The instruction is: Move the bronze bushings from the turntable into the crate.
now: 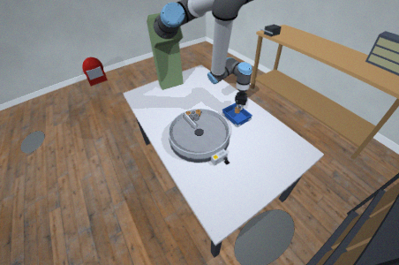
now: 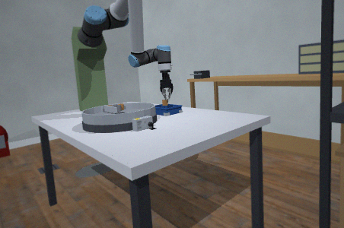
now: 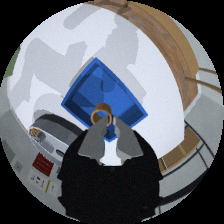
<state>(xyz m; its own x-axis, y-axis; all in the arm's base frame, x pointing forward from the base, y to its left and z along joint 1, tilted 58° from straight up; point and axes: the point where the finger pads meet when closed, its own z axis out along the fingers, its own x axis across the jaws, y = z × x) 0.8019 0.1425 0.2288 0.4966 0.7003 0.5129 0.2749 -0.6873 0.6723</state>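
My gripper (image 3: 110, 115) is shut on a bronze bushing (image 3: 101, 114) and holds it just above the blue crate (image 3: 104, 97). In the top view the gripper (image 1: 238, 105) hangs over the crate (image 1: 237, 114) to the right of the grey turntable (image 1: 199, 134). In the exterior view the bushing (image 2: 165, 102) sits at the fingertips right over the crate (image 2: 167, 109). A few bushings, bronze and steel (image 1: 193, 114), lie together at the far rim of the turntable beside a divider bar. The crate floor looks empty in the wrist view.
The turntable has a small control box (image 1: 218, 157) at its front edge. A wooden bench (image 1: 327, 59) with a dark box (image 1: 272, 30) stands right of the table. A green pedestal (image 1: 165, 50) carries the arm's base at the back.
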